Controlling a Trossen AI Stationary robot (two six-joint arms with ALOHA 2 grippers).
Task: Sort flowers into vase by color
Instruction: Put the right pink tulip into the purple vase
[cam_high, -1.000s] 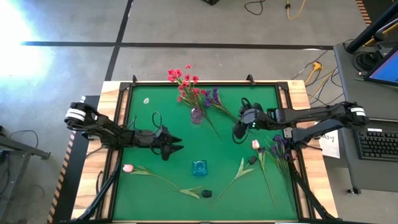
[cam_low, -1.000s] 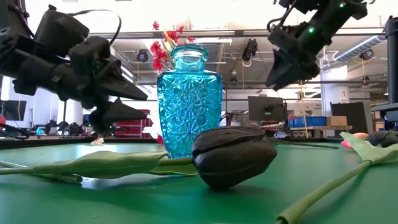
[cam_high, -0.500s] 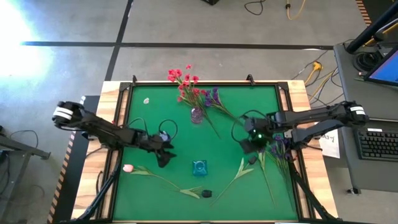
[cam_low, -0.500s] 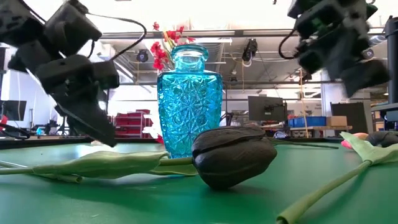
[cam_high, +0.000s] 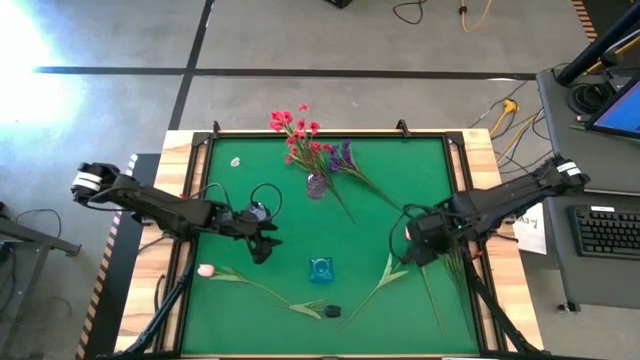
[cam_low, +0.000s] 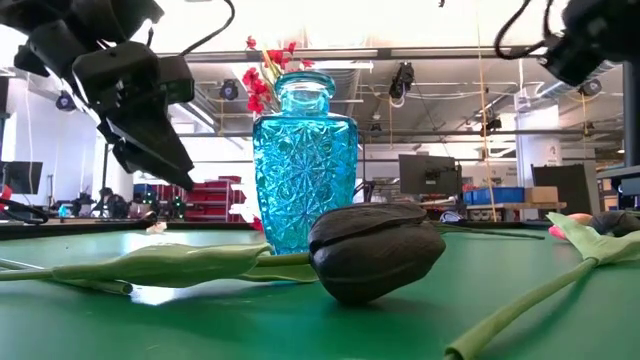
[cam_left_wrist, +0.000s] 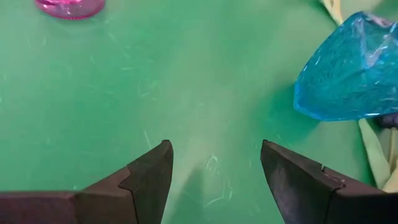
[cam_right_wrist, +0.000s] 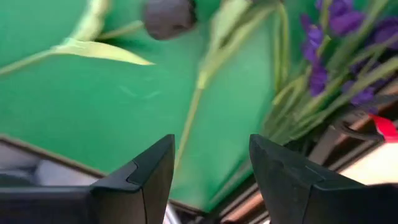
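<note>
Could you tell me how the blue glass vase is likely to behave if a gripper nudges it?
The blue vase looks like thick cut glass, so probably heavy and hard to shift. It stands tall with a narrow neck, so a high push might tip it. Its faceted surface could be slippery.

Bright glare at the high view's left edge; right wrist view motion-blurred; soft shadows.
</note>
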